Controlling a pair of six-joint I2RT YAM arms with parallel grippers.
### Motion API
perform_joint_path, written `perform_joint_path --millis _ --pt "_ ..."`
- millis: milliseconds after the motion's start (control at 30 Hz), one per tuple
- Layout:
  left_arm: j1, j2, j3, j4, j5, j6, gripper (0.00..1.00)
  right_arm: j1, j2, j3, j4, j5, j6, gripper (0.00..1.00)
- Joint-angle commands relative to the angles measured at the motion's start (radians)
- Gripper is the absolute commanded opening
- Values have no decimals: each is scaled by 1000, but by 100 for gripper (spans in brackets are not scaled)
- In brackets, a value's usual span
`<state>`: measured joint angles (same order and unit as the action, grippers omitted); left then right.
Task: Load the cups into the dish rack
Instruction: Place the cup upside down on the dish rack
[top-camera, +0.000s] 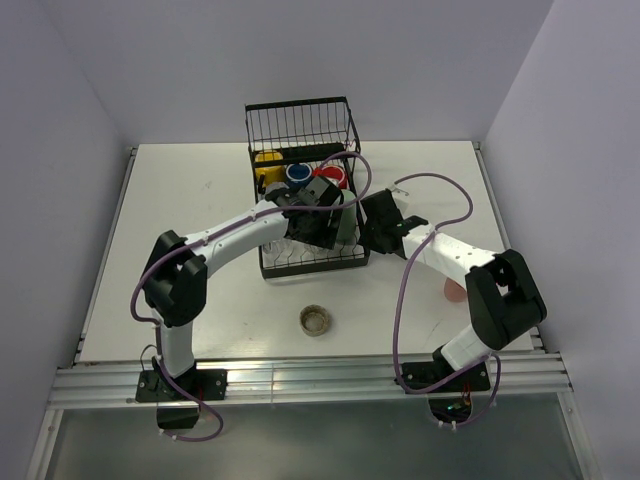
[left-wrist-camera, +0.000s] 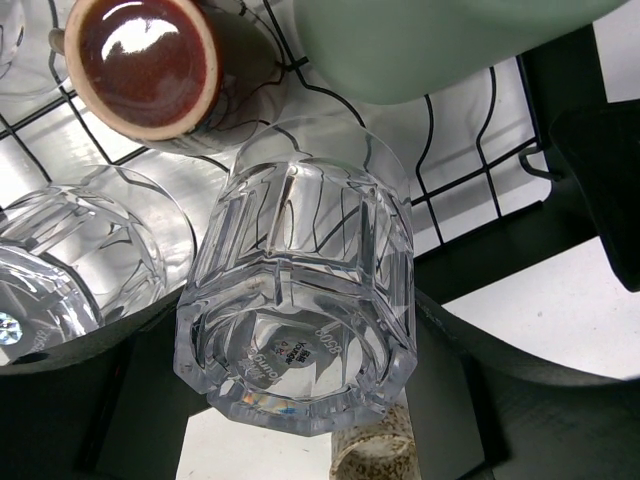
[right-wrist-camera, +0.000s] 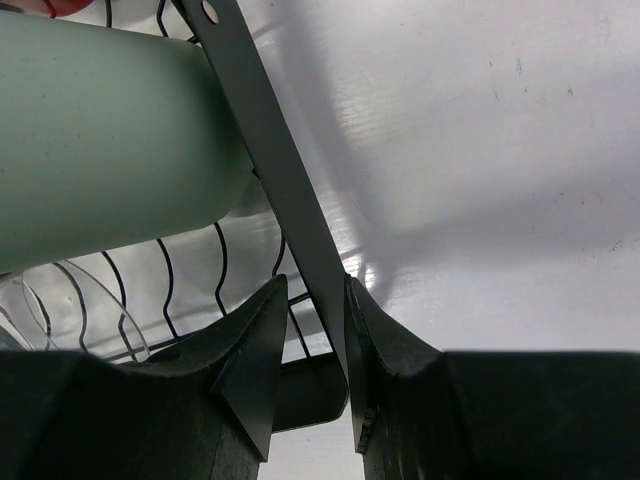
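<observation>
The black wire dish rack (top-camera: 300, 108) stands at the table's back middle. It holds a yellow mug (top-camera: 268, 160), a navy mug (top-camera: 298, 173), a red mug (top-camera: 336, 176) and a green tumbler (top-camera: 346, 226). My left gripper (top-camera: 312, 215) is over the rack, shut on a clear faceted glass (left-wrist-camera: 300, 290) whose base faces the camera. A dark mug with a red-brown base (left-wrist-camera: 140, 65), the green tumbler (left-wrist-camera: 430, 40) and more clear glasses (left-wrist-camera: 70, 260) lie on the wires. My right gripper (right-wrist-camera: 315, 300) is shut on the rack's flat side rail (right-wrist-camera: 270, 150), at the rack's right edge (top-camera: 365, 228).
A low brownish glass cup (top-camera: 315, 320) stands on the table in front of the rack; it also shows in the left wrist view (left-wrist-camera: 375, 450). A pink tumbler (top-camera: 455, 291) lies half hidden under the right arm. White walls close in the table on three sides.
</observation>
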<state>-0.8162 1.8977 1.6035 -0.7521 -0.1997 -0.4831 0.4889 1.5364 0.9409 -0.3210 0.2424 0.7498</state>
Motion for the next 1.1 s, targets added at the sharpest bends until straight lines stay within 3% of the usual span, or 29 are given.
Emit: perform_joint_path --millis 0,733,933,1067 --pt "-5 9 53 -10 -43 1 0 10 7 -10 36 11 3 36" --pt "18 20 39 -38 -52 -2 0 11 19 -11 34 3 -3 36" --pt "18 27 41 -43 -47 -3 16 11 21 -11 30 5 -3 36" --pt "17 23 39 -43 -50 -3 40 13 21 -10 26 3 -3 36"
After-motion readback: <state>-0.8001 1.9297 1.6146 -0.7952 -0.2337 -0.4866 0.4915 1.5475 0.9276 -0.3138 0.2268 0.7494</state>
